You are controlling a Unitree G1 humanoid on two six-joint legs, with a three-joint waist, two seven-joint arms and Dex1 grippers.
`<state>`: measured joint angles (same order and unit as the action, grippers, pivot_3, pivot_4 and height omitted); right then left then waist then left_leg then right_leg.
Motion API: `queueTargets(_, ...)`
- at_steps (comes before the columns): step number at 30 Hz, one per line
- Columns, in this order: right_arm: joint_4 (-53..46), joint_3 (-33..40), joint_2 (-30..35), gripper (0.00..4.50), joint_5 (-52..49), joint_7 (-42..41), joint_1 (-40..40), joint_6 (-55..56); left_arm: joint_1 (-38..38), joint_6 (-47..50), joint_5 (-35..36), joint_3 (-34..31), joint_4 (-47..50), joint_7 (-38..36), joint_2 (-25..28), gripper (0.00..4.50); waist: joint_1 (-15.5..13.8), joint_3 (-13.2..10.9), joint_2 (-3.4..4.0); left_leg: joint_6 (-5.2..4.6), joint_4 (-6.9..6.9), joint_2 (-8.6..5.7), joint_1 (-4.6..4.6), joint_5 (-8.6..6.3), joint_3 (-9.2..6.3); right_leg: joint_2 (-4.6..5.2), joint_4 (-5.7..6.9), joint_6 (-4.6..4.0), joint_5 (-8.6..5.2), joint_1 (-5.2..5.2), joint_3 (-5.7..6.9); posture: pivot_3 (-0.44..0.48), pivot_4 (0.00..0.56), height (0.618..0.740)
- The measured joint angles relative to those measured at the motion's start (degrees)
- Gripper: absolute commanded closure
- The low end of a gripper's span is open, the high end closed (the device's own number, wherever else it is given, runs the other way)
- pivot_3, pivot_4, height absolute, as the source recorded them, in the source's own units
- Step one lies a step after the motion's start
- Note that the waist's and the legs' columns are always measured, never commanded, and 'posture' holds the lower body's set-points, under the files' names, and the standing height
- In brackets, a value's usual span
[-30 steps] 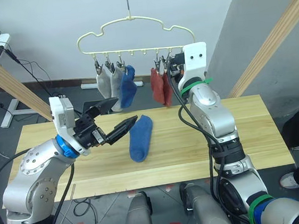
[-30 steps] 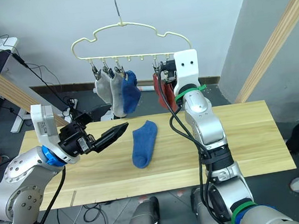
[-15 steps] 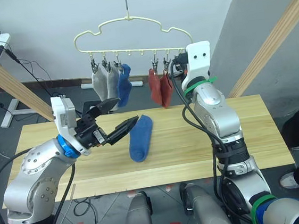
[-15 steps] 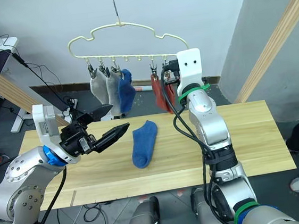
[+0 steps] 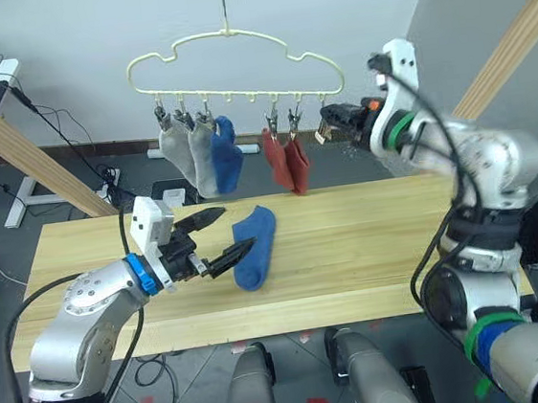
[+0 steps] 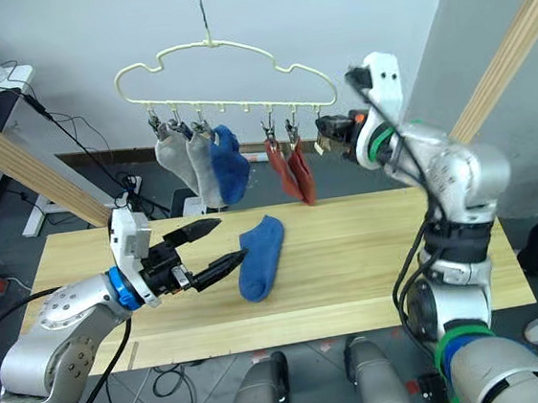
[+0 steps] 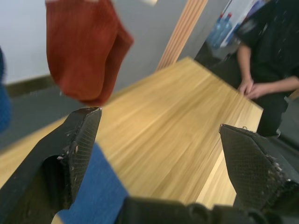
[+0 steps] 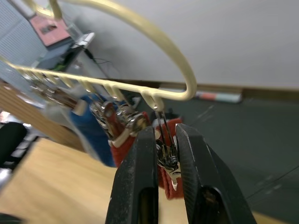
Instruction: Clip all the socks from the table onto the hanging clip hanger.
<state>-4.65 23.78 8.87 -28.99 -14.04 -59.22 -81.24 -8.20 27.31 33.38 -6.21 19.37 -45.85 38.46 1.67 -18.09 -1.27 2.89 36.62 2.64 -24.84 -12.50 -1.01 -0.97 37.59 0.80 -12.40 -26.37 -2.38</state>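
Two head cameras sit side by side, high up. They look forward and down over the long light wooden tabletop (image 5: 350, 241) and the thin pale yellow wire hanger (image 5: 234, 56). Both show the same things. The left wrist camera sits low and close over the tabletop, looking across it. The right wrist camera sits very close to the hanger's end.

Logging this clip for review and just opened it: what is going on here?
A humanoid robot is pegging socks onto a clip hanger. Five already hang there: two grey, one blue and two rust-red. The last blue sock lies on the table. The left gripper, jaws open, is still well above the table. The right gripper is pinched on the end clip of the hanger.
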Motion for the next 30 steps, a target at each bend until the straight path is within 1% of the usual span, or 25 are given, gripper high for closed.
queueTargets(4, 5.34, 7.32, -0.31, 3.91, -3.45, 0.71, -4.21, -8.97, -1.53, -1.09, -2.24, 2.22, -2.19, -0.36, -0.83, 0.0, 0.1, 0.0, 0.0, 0.0, -0.23, -0.01, -0.03, 0.0, 0.06, 0.01, -0.2, 0.0, 0.0, -0.03, -0.04, -0.005, 0.334, 0.74)
queueTargets(7, 9.16, 10.75, -0.11, 3.91, -6.74, 2.55, -5.45, -10.61, -1.77, -1.46, -2.82, 2.77, -2.6, -1.0, -1.19, 0.0, 0.15, 0.0, 0.0, -0.01, -0.48, -0.01, -0.03, 0.0, 0.07, 0.01, -0.45, 0.0, 0.01, -0.02, -0.02, -0.009, 0.333, 0.74)
queueTargets(10, 15.51, 12.82, 0.76, 3.91, -12.76, 6.08, -6.56, -10.8, -3.25, -1.82, -5.78, 5.07, -6.53, -1.03, -1.39, 0.0, 0.16, 0.0, 0.01, -0.01, -0.54, -0.03, -0.06, 0.0, 0.12, 0.01, -0.53, 0.0, 0.01, -0.02, -0.05, -0.009, 0.331, 0.74)
queueTargets(14, 21.47, 14.52, 2.06, 3.91, -21.74, 12.89, -7.39, -10.81, -5.05, -5.79, -11.41, 8.2, -14.19, -0.23, -3.99, 0.0, 0.1, 0.0, 0.0, -0.12, -0.55, -0.04, -0.1, -0.07, 0.17, 0.05, -0.58, -0.01, 0.02, -0.02, -0.05, -0.008, 0.331, 0.74)
queueTargets(17, 23.98, 14.74, 2.41, 3.91, -27.18, 17.79, -7.68, -10.81, -6.4, -9.43, -14.88, 9.55, -18.95, 0.49, -6.32, 0.0, 0.14, -0.01, 0.0, -0.16, -0.54, -0.04, -0.14, -0.09, 0.18, 0.05, -0.59, -0.13, 0.1, -0.03, -0.06, -0.014, 0.329, 0.74)
queueTargets(23, 27.47, 15.39, 3.69, 3.91, -36.98, 27.63, -7.92, -10.81, -12.98, -18.25, -23.45, 12.77, -35.04, 3.98, -11.34, 0.0, 0.16, -0.01, 0.0, -0.18, -0.53, -0.04, -0.14, -0.1, 0.18, 0.06, -0.56, -0.17, 0.14, -0.02, -0.04, -0.031, 0.335, 0.74)
queueTargets(27, 27.61, 15.39, 4.14, 3.91, -41.02, 31.9, -7.9, -10.81, -15.92, -20.79, -25.95, 13.66, -42.63, 4.06, -14.24, 0.0, 0.17, -0.01, 0.0, -0.19, -0.53, -0.04, -0.15, -0.11, 0.17, 0.06, -0.55, -0.17, 0.15, -0.03, -0.01, -0.035, 0.338, 0.74)
queueTargets(30, 27.67, 15.38, 4.12, 3.91, -43.33, 34.39, -7.89, -10.81, -17.19, -21.9, -27.01, 14.23, -45.31, 3.92, -15.91, 0.0, 0.2, -0.01, 0.0, -0.2, -0.53, -0.03, -0.16, -0.11, 0.17, 0.06, -0.55, -0.19, 0.16, -0.03, -0.01, -0.036, 0.339, 0.74)
